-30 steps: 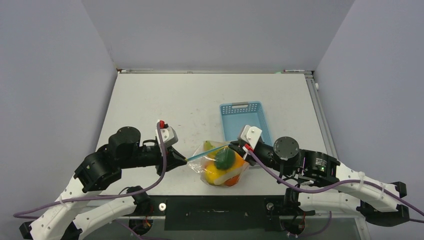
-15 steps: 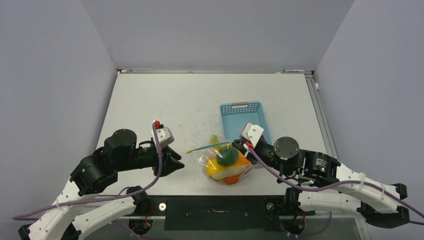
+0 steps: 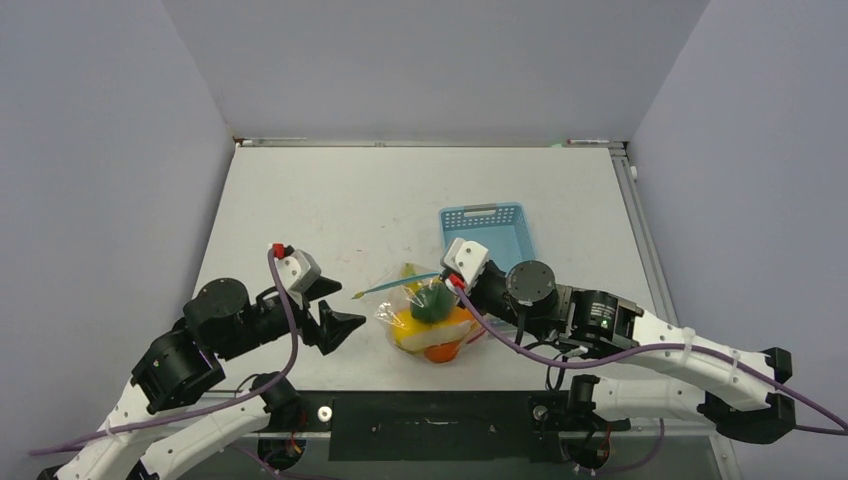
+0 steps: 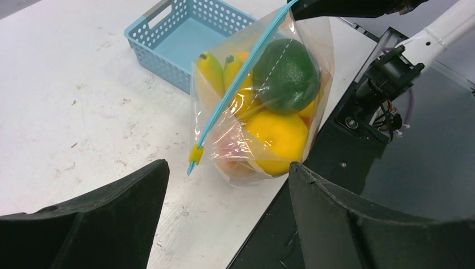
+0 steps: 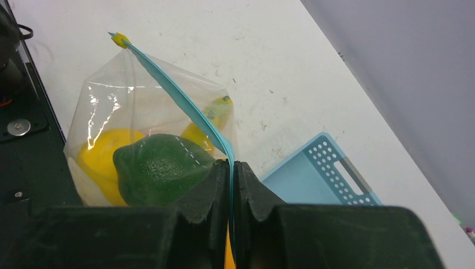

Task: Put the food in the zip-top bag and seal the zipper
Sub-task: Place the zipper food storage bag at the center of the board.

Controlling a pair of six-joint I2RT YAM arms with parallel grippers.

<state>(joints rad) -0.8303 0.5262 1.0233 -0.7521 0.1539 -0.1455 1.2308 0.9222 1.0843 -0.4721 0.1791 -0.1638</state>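
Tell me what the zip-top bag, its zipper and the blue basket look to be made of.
zip-top bag: thin clear plastic film, glossy; it crinkles, catches glare, and the food shows through.
zipper: denser teal plastic, opaque and smooth; probably semi-rigid, since it holds a straight line.
basket: moulded light-blue plastic, fairly matte, with rows of round holes in its walls.

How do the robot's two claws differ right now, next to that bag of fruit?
The left gripper stands open and holds nothing; the right gripper is shut on the zipper. The left gripper is apart from the zip-top bag, while the right gripper pinches the bag's mouth edge. Both are black, two-fingered and point at the bag.
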